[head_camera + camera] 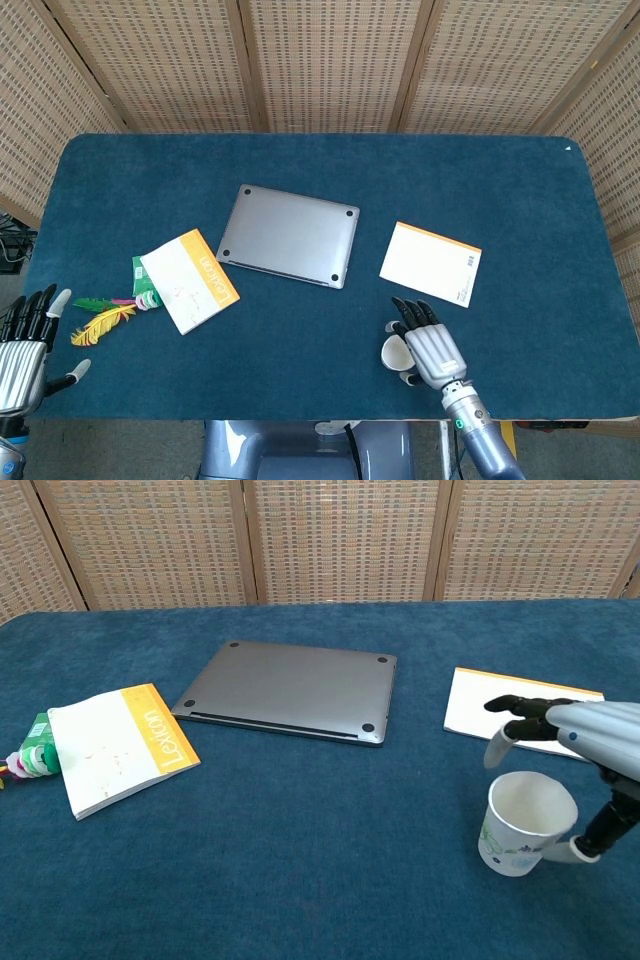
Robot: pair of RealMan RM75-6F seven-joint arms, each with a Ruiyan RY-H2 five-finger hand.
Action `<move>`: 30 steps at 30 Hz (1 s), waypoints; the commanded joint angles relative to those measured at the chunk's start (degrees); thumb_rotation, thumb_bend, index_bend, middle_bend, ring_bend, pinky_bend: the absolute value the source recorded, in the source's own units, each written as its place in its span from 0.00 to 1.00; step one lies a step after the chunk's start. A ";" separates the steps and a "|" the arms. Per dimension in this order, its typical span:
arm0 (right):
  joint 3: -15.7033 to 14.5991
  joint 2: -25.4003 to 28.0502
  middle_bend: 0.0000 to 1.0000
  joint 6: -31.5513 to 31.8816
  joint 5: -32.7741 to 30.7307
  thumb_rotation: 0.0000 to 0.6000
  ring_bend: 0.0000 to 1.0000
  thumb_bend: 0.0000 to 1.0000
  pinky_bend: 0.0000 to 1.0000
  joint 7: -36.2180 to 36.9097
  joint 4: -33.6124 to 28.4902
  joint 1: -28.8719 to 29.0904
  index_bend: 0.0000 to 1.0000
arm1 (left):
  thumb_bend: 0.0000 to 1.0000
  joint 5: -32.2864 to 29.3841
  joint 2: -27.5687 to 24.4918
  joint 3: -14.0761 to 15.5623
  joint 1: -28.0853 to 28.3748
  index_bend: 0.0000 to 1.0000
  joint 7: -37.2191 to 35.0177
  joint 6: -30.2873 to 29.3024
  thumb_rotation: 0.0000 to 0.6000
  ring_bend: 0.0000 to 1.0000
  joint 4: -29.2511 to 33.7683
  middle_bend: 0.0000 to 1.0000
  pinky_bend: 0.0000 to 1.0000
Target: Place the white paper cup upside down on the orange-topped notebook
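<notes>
Blue-clothed table [520, 200]; on it: laptop [289, 235]; two notebooks [431, 263] [189, 280]; paper cup [528, 823]; feathers [101, 318].

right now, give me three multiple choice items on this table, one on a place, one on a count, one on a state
1. Where is the white paper cup?
A. on the laptop
B. near the table's front edge, by the right hand
C. beside the feathers

2. How many orange-edged notebooks lie on the table?
A. one
B. two
C. three

3. How does the cup stand?
A. upright, mouth up
B. upside down
C. on its side

Answers: 1 B, it stands beside the right hand; 2 B, the one right of the laptop and the Lexicon one; 3 A, the chest view shows its open mouth upward.
</notes>
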State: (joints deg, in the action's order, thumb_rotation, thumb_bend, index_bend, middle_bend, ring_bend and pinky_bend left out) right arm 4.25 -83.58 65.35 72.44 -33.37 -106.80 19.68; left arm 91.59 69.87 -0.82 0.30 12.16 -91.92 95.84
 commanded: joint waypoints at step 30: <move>11.14 -2.15 0.02 -0.45 -6.58 1.00 0.00 0.27 0.00 15.67 2.49 6.58 0.46 | 0.18 -0.39 0.49 -0.09 0.26 0.00 0.26 0.47 1.00 0.00 -0.54 0.00 0.00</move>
State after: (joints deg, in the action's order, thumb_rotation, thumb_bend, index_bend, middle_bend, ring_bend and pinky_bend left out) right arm 14.40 -85.45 65.35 67.03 -18.53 -105.06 25.49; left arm 91.21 70.36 -0.91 0.56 12.43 -91.46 95.31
